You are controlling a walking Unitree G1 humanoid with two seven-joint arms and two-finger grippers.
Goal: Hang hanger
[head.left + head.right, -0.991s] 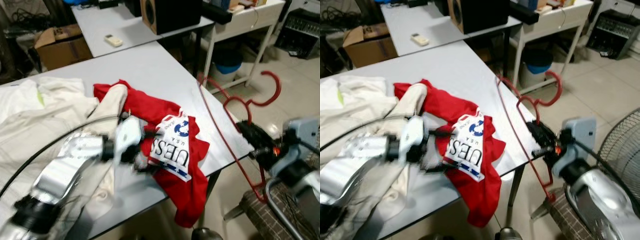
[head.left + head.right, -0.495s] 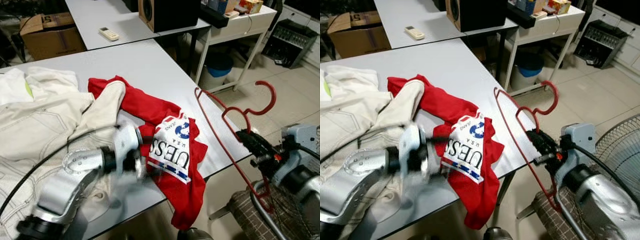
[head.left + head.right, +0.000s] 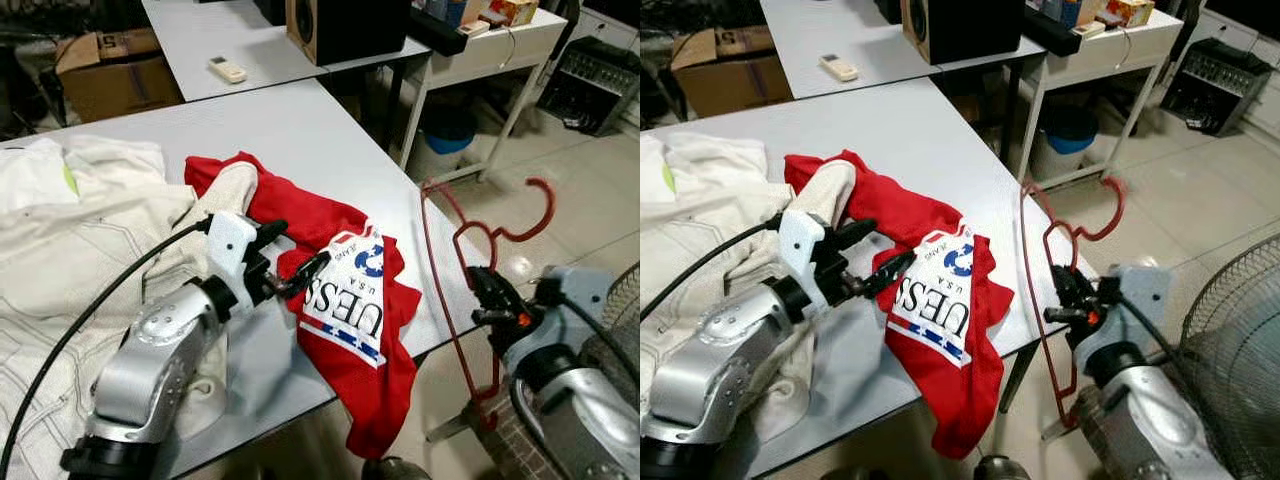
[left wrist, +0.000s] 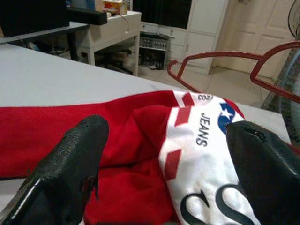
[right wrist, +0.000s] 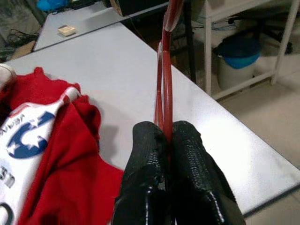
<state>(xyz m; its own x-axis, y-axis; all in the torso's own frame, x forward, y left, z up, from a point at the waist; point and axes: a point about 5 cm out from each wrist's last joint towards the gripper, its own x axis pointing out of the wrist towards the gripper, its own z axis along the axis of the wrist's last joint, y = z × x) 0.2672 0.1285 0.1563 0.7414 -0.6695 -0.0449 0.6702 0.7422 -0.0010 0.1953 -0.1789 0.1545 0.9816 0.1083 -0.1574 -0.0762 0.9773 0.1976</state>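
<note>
We see our right gripper (image 3: pixel 1065 295) clamped on the red hanger (image 3: pixel 1035 250), its two fingers (image 5: pixel 150 154) pressed together around the thin wire. The hanger is held in the air just off the counter's (image 3: pixel 300 130) right edge, standing roughly upright, with its hook (image 3: pixel 535 205) curling out over the tiled floor (image 3: pixel 590 170) and its lower bend reaching down beside our right arm. It touches neither the counter nor the shirt.

Our left gripper (image 3: pixel 290 258) hovers low over the counter with its fingers (image 4: pixel 70 154) spread wide and nothing between them. It points at the red shirt (image 3: pixel 350 300), whose white panel with blue and red lettering faces up. In the left wrist view, the shirt lies just ahead of the spread fingers, and the hanger shows beyond it.

The shirt lies crumpled near the counter's front right corner, and its lower part droops over the front edge. To its left lies a heap of pale clothes (image 3: pixel 80 230), one cream sleeve lying across the shirt's far end.

Further back, a second counter (image 3: pixel 230 40) carries a remote (image 3: pixel 228 69) and a dark speaker (image 3: pixel 345 25). A cardboard box (image 3: pixel 110 75) sits at far left, and a fan's grille (image 3: pixel 1230 340) shows at the right by our right arm.
</note>
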